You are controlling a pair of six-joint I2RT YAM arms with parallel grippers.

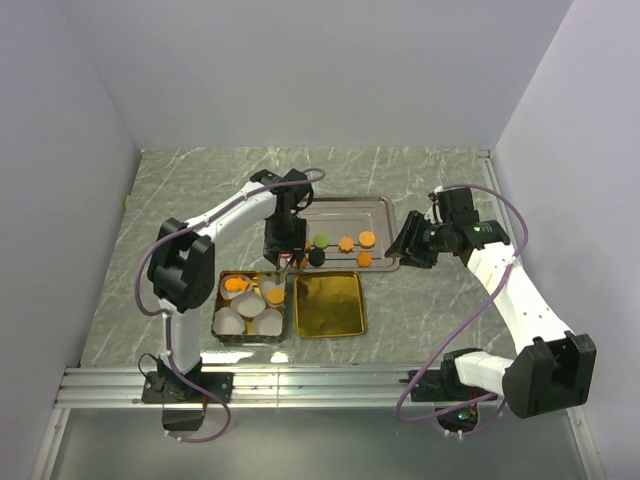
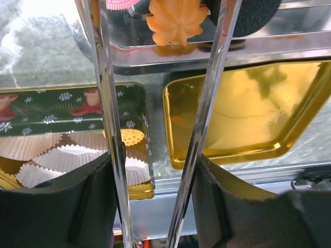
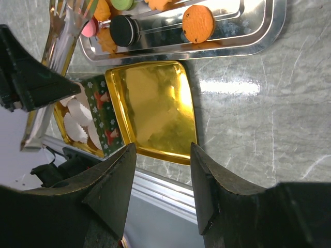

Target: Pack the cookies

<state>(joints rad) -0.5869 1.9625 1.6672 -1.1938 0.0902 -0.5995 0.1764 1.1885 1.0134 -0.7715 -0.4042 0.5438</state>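
While tongs (image 2: 207, 103) are clamped in the partly closed left gripper (image 2: 152, 170), an orange flower cookie (image 2: 177, 20) is seen between their arms; the right gripper (image 3: 162, 155) is held part-open, empty.

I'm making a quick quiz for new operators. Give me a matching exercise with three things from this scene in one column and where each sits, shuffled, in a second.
Things:
1. black cookie
2. white paper cups
3. gold lid

Places:
A. inside the green tin
B. on the table beside the tin, nothing in it
C. on the silver tray

Pairs: 1-C, 2-A, 3-B
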